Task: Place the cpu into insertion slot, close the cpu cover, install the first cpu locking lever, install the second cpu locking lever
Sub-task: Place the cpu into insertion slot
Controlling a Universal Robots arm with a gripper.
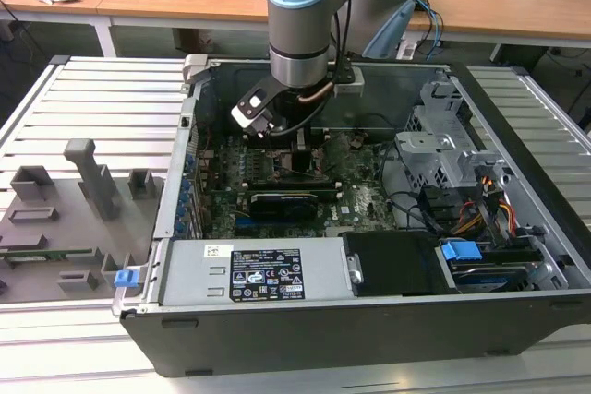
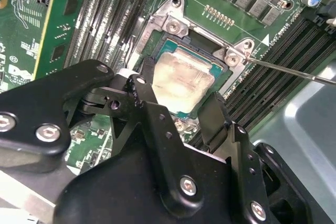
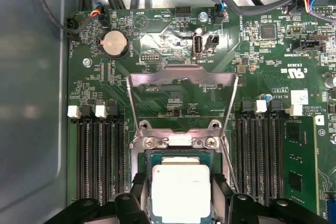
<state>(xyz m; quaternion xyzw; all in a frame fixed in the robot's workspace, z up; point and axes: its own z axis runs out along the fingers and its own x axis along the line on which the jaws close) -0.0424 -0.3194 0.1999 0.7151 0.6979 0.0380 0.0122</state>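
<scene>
The cpu (image 3: pixel 181 190), a flat silver-grey square, lies in the insertion slot (image 3: pixel 178 141) on the green motherboard. In both wrist views my gripper (image 3: pixel 181 178) straddles it. The black fingers (image 3: pixel 140 190) stand either side of two opposite edges, and it is open, not gripping the cpu (image 2: pixel 181 80). The cpu cover (image 3: pixel 181 77) is a thin metal frame, swung up and open beyond the slot. A thin wire locking lever (image 2: pixel 294 72) juts out from one slot corner, unlatched. Another lever (image 3: pixel 229 156) runs along the slot's side. In the exterior view my gripper (image 1: pixel 297 147) reaches down into the computer case.
Black memory slots (image 3: pixel 97 156) flank the socket on both sides. A long black expansion card (image 1: pixel 282 202) lies across the board nearer the power supply (image 1: pixel 263 274). Drive cage (image 1: pixel 443 149) and cables fill the exterior view's right. A grey fixture tray (image 1: pixel 65 219) sits outside the case.
</scene>
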